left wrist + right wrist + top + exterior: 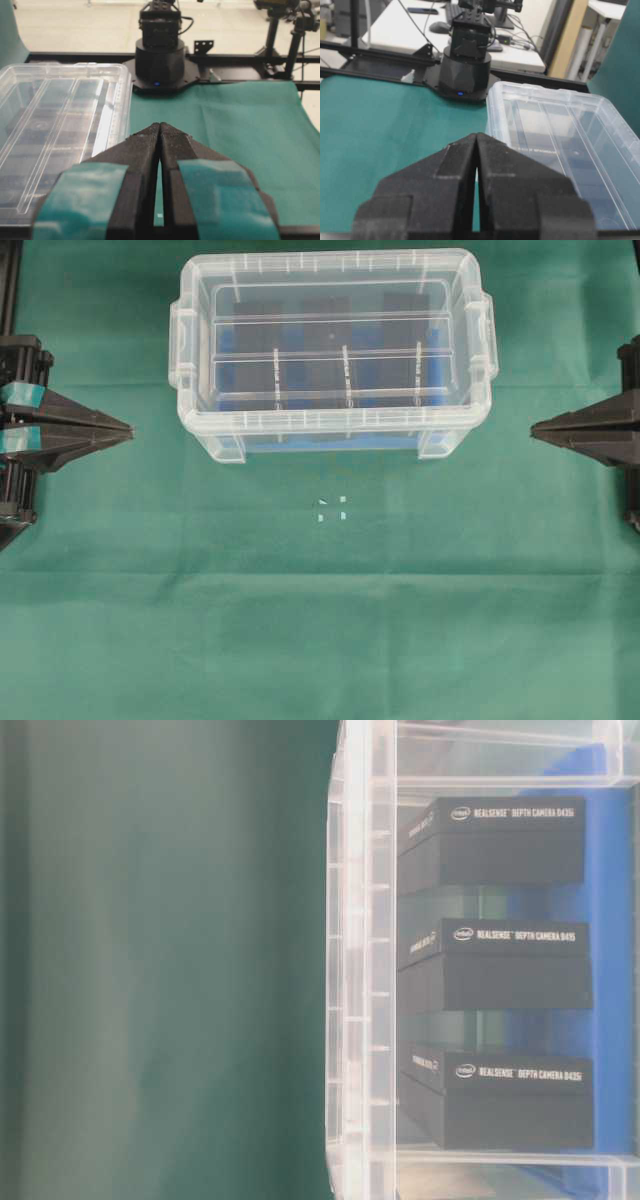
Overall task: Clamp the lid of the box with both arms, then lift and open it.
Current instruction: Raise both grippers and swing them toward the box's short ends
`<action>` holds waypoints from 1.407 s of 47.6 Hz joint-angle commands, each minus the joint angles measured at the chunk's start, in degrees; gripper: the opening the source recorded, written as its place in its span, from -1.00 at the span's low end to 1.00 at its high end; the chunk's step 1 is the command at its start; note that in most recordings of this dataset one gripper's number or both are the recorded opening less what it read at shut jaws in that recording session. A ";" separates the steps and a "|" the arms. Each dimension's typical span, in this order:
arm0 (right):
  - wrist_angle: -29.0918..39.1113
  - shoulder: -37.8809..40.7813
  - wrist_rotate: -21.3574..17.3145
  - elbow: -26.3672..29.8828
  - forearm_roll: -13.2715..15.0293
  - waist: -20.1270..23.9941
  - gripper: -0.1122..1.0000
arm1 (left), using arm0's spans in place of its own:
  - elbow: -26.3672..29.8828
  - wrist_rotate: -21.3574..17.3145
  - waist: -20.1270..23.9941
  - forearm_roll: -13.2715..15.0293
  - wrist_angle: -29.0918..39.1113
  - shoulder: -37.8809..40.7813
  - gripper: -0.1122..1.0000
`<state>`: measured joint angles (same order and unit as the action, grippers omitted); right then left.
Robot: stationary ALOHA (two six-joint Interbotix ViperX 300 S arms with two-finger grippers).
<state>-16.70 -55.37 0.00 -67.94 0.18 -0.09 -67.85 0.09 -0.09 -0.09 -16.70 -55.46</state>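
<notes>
The box (333, 430) is sitting toward the far side of the green-covered tabletop (320, 620), roughly midway between the two arms, with its long side facing the near edge. The lid (330, 345) is lying flat on top of it, closed, its ribs running lengthwise. Through the clear plastic three black blocks (495, 960) are showing on a blue floor, lined up in a row; from table level their white lettering is readable as depth camera labels.

The left pincer (128, 430) is hovering at the left edge of the tabletop, its tip pointing toward the box and staying well apart from it. Its fingers (145, 150) are pressed together, gripping nothing, with teal tape (80, 195) wrapping them near the base. The right pincer (534, 430) is mirroring it from the right edge, also pointing inward and well clear of the box, its fingers (455, 165) likewise pressed together on nothing.

A few small pale marks (332, 508) are lying on the cloth just in front of the box. In each wrist view the opposite arm's round black base (160, 62) is standing at the far end of the tabletop.
</notes>
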 commanded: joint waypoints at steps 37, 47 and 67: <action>5.19 7.56 0.88 8.96 0.53 -22.50 -0.80 | 4.04 -0.62 18.72 -0.53 6.94 0.97 -0.77; 9.05 8.96 0.44 9.84 0.53 -23.99 -0.80 | 4.66 -0.09 20.48 -0.53 11.25 0.97 -0.77; 40.61 11.16 -0.70 16.17 0.53 -24.17 -0.80 | 10.37 1.41 20.48 -0.53 37.27 0.97 -0.77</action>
<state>18.37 -45.26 -0.44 -54.58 0.70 -23.99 -60.38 1.32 20.21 -0.44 15.56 -54.93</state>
